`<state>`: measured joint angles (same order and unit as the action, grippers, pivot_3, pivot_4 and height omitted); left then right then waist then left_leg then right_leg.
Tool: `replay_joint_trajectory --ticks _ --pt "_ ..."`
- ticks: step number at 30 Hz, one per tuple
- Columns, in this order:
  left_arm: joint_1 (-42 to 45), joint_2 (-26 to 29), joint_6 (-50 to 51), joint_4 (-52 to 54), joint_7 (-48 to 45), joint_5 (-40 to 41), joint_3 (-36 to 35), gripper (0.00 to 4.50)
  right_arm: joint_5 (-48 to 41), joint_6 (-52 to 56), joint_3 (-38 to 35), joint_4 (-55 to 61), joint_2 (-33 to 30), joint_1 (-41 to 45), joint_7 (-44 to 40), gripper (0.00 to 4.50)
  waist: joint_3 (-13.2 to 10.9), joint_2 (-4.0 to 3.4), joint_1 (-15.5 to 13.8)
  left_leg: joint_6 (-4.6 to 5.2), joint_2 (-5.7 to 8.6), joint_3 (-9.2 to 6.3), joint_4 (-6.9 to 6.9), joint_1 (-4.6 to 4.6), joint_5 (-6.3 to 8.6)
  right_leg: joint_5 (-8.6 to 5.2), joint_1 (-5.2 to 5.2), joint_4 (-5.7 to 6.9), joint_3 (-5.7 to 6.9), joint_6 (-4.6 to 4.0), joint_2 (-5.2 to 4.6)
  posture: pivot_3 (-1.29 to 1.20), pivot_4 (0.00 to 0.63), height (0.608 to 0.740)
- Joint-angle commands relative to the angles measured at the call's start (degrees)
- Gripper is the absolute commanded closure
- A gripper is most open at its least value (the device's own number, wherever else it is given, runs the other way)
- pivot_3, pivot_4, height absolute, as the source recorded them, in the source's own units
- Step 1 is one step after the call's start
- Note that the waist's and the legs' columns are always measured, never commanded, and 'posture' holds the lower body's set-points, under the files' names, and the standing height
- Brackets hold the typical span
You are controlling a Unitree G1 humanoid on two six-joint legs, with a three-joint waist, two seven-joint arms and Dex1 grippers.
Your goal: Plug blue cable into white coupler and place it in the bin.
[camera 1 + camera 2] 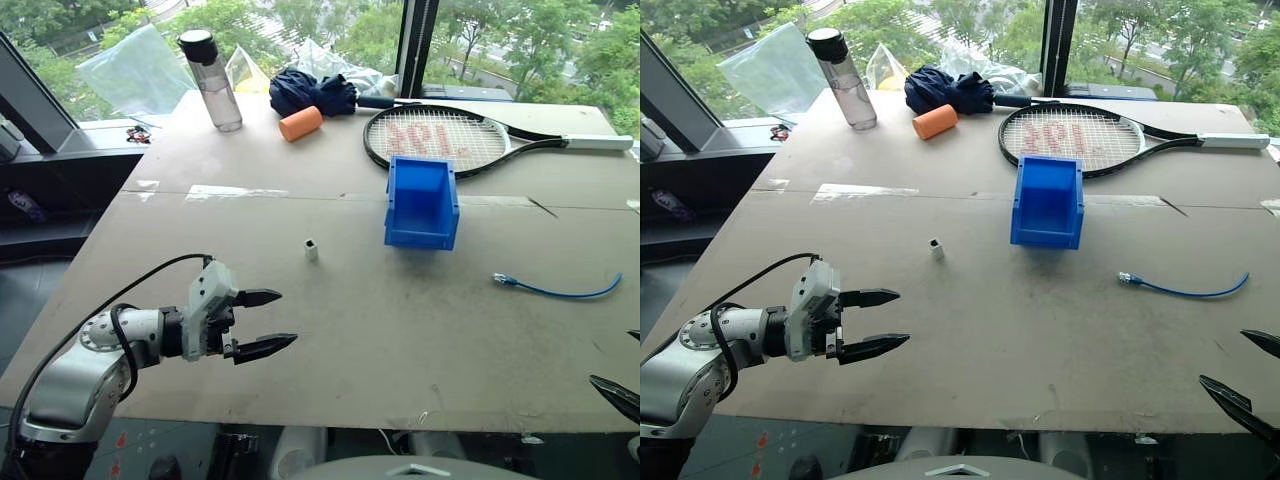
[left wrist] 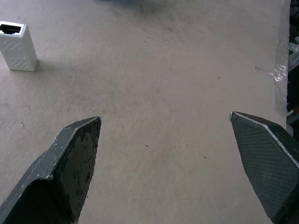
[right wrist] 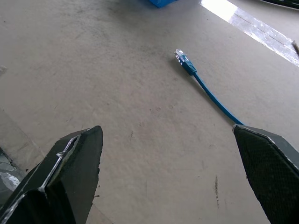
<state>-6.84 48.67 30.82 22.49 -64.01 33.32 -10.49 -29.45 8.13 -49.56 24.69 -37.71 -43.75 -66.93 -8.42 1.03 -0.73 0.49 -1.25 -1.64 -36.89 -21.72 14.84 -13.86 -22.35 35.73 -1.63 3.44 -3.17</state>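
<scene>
Beyond the far edge of the brown board tabletop (image 1: 330, 330), large windows look out on green trees. Along that far edge lie a clear water bottle (image 1: 212, 82) with a black cap, an orange foam cylinder (image 1: 300, 123), a bundled dark blue cloth (image 1: 312, 92) and a tennis racket (image 1: 440, 138) with its white-gripped handle pointing right.

Just near the racket's head stands the bin (image 1: 422, 203), bright blue, on the middle of the board. Left of it, well apart, the white coupler (image 1: 311, 250) stands upright on its own; the left wrist view shows its dark socket facing up. On the right side lies the blue cable (image 1: 556, 291), curving gently, its clear plug (image 3: 180, 54) at the end pointing left toward the bin.

Near the left front edge, the left gripper (image 1: 272, 321) hovers over bare board with its two black fingers spread wide, holding nothing. At the right front corner the right gripper (image 1: 1252, 374) likewise has its fingers wide apart and empty, the cable lying beyond them, untouched.
</scene>
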Motion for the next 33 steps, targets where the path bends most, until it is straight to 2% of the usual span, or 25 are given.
replay_joint_trajectory --ticks 1,4,7,10,12,16,19,22,25,29,33 --pt "0.25 -0.01 1.15 4.52 1.42 2.23 -0.77 0.02 -0.69 2.55 1.45 0.82 -2.73 3.91 3.08 0.0 0.0 0.0 0.0 0.0 0.0 0.0 0.0 0.0 0.0 0.0 0.0 0.0 0.0 0.0 0.0 0.0 0.15 0.74" --pt "2.98 -2.0 4.33 8.39 4.82 5.15 0.56 0.02 0.7 13.14 9.59 3.56 -10.38 13.9 10.24 0.0 -0.06 0.1 0.93 0.0 -0.05 0.14 -0.1 0.0 0.0 0.02 -0.02 0.0 -0.16 -0.01 0.02 0.0 0.15 0.74" --pt "4.93 -1.95 4.02 10.04 4.95 4.37 3.04 0.02 1.86 22.71 17.72 2.82 -18.52 23.16 13.12 0.0 -0.01 -0.04 0.91 0.01 0.02 0.18 -0.24 0.01 0.0 0.06 0.0 0.09 -0.18 -0.05 0.01 0.0 0.15 0.74" --pt "7.47 -2.83 3.93 10.88 6.14 3.95 5.74 0.02 1.06 31.56 27.46 -1.19 -24.1 35.18 13.96 0.0 -0.05 0.02 0.54 0.01 0.18 0.26 -0.2 -0.07 -0.01 0.18 -0.02 0.08 -0.04 -0.29 0.13 0.0 0.15 0.74" --pt "9.46 -3.45 3.49 11.15 6.73 3.37 7.8 0.02 3.47 35.41 36.42 -5.45 -25.97 44.72 13.79 0.0 -0.06 0.06 0.13 0.02 0.24 0.17 -0.18 -0.13 -0.01 0.18 -0.04 0.03 0.05 -0.3 0.18 0.0 0.15 0.74" --pt "11.3 -3.96 3.21 11.79 7.33 3.22 9.94 0.02 9.65 40.69 51.51 -15.69 -25.6 60.16 12.08 0.0 -0.06 0.13 -0.08 0.02 0.27 0.11 -0.19 -0.19 -0.01 0.18 -0.03 0.0 0.09 -0.3 0.18 0.0 0.15 0.74" --pt "11.88 -4.09 3.09 12.13 7.74 2.89 10.57 0.02 13.57 40.79 59.1 -22.15 -24.61 66.69 9.92 0.0 -0.11 0.06 0.03 0.03 0.28 0.2 -0.24 -0.19 -0.01 0.19 -0.04 -0.02 0.03 -0.3 0.16 0.0 0.15 0.74" --pt "12.46 -4.1 3.66 13.23 8.65 3.47 10.7 0.0 17.86 39.61 65.22 -28.39 -22.29 71.26 8.83 0.89 -0.11 0.1 0.09 0.03 0.27 0.17 -0.24 -0.14 0.0 0.19 0.0 -0.01 0.06 -0.3 0.18 0.0 0.15 0.74" --pt "12.22 -3.95 4.64 15.04 9.75 4.38 10.57 0.0 20.17 37.61 66.78 -31.15 -20.92 72.63 8.14 2.4 -0.03 0.22 0.16 0.03 0.26 0.16 -0.25 -0.12 0.0 0.2 0.02 0.02 0.07 -0.28 0.19 0.0 0.15 0.74" --pt "11.41 -4.33 5.29 16.28 11.37 4.81 10.31 0.0 19.18 38.36 64.78 -28.58 -20.57 71.12 7.54 4.45 0.08 0.39 0.28 0.03 0.23 0.16 -0.3 -0.03 0.0 0.2 0.1 0.05 0.08 -0.28 0.2 0.0 0.15 0.74" --pt "11.07 -4.58 5.08 15.72 12.1 4.88 10.34 0.0 15.7 42.14 61.64 -17.8 -18.98 68.69 8.66 4.49 0.08 0.38 0.18 0.03 0.23 0.14 -0.37 -0.03 0.0 0.2 0.13 0.1 0.09 -0.28 0.19 0.0 0.15 0.74"
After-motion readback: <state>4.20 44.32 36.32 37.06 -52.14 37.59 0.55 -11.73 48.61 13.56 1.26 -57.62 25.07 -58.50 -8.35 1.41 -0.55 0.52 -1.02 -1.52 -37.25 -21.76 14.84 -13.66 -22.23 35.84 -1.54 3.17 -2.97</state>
